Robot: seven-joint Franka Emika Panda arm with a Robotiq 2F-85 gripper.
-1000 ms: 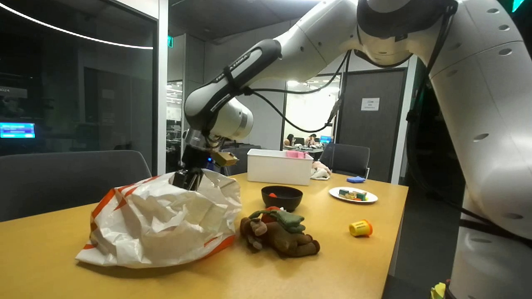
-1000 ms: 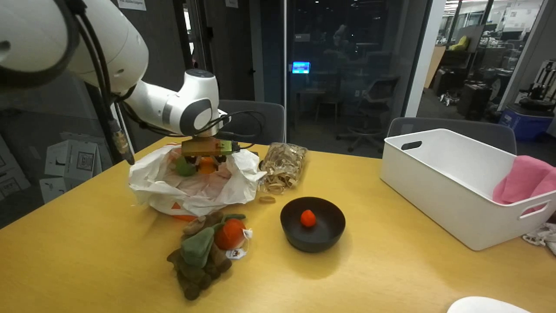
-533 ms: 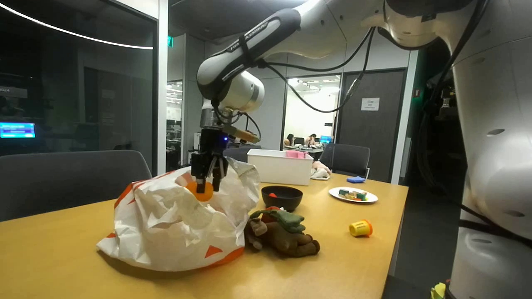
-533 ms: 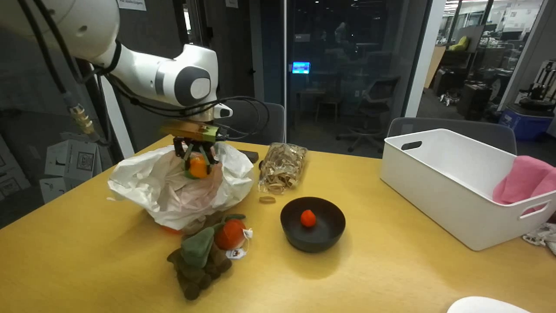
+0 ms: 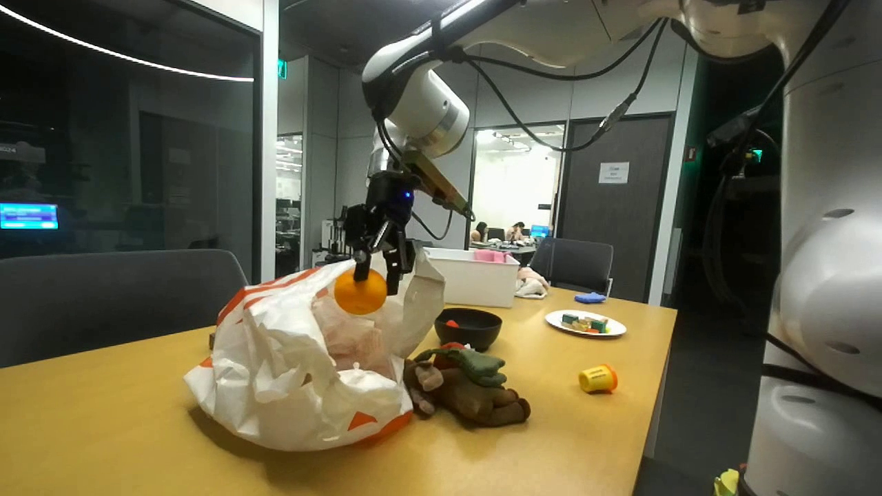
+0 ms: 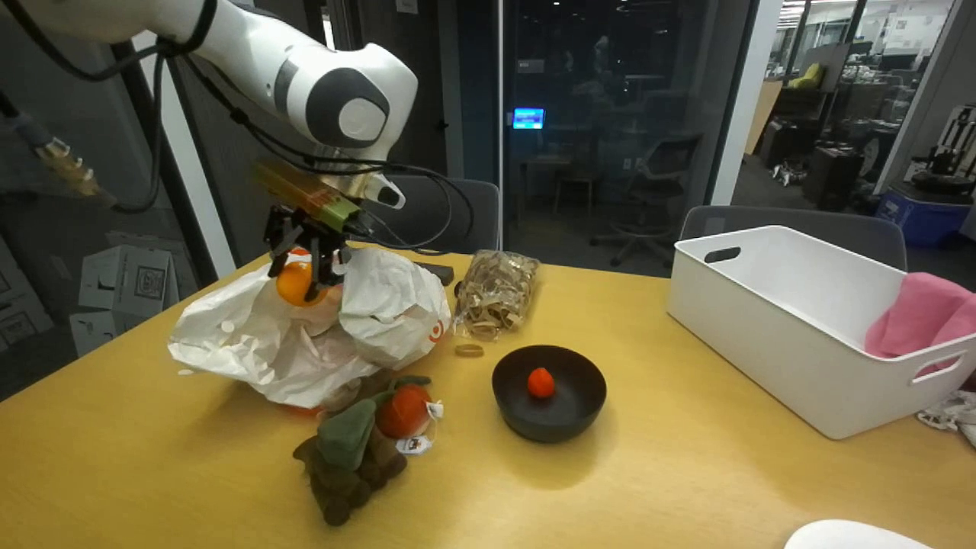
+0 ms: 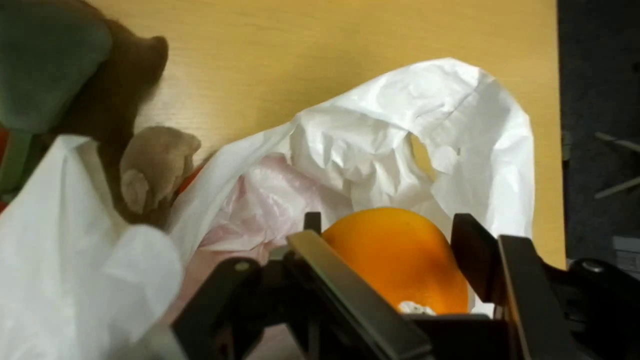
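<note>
My gripper [image 5: 377, 279] is shut on an orange [image 5: 360, 293], with a finger on each side of it. The wrist view shows the orange [image 7: 395, 255] between the fingers [image 7: 387, 222], a small white patch on its near side. In both exterior views the orange is at the open mouth of a crumpled white plastic bag [image 5: 289, 372] with orange-red print. The bag [image 6: 396, 305] lies on the table with its mouth open, and its pinkish inside shows. A brown plush toy [image 5: 475, 396] with a green part lies against the bag. The bag's bottom is hidden.
A black bowl [image 6: 549, 419] with a small red object [image 6: 541, 383] stands near the bag. A clear packet of brown strips [image 6: 496, 290] lies behind it. There are a white bin [image 6: 762, 343], a white plate with blocks [image 5: 555, 318] and a yellow cup [image 5: 596, 379].
My gripper has risen out of the bag with the orange and tilted. The orange, mostly hidden before, is now in plain view. The bag has shifted and its mouth gapes wider.
</note>
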